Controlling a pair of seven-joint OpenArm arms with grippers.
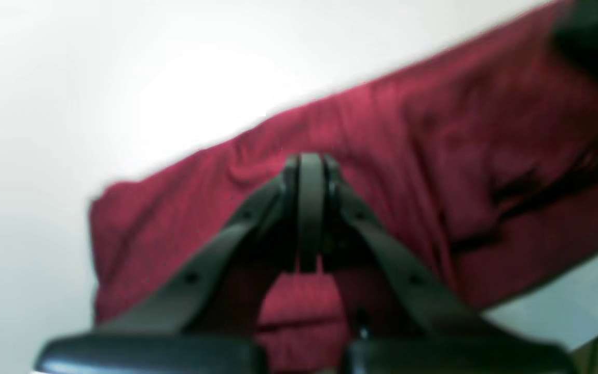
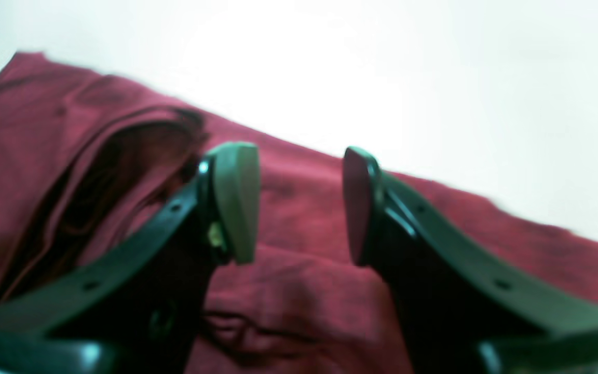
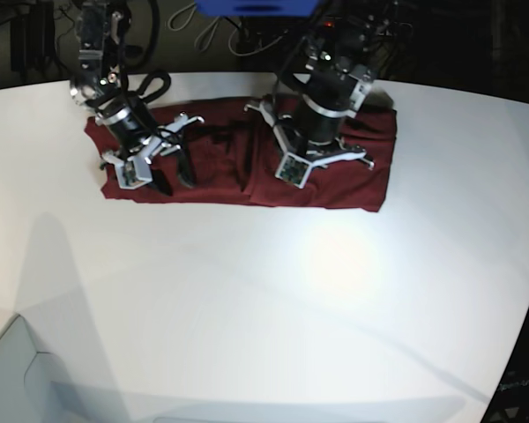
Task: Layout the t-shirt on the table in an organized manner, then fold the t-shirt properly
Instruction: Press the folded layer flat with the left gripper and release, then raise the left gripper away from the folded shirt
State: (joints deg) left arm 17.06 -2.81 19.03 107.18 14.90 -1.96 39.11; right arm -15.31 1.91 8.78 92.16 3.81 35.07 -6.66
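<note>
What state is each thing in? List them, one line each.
t-shirt: lying on the table as a long folded band, creased, not yet a compact fold.
table: white top, bearing the shirt near its far edge.
left gripper: shut, over the shirt; whether it pinches cloth cannot be told.
right gripper: open, nothing between its pads, poised above the shirt.

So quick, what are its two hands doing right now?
Left hand: closed, over the t-shirt; grip on cloth unclear.
Right hand: open, holding nothing.
</note>
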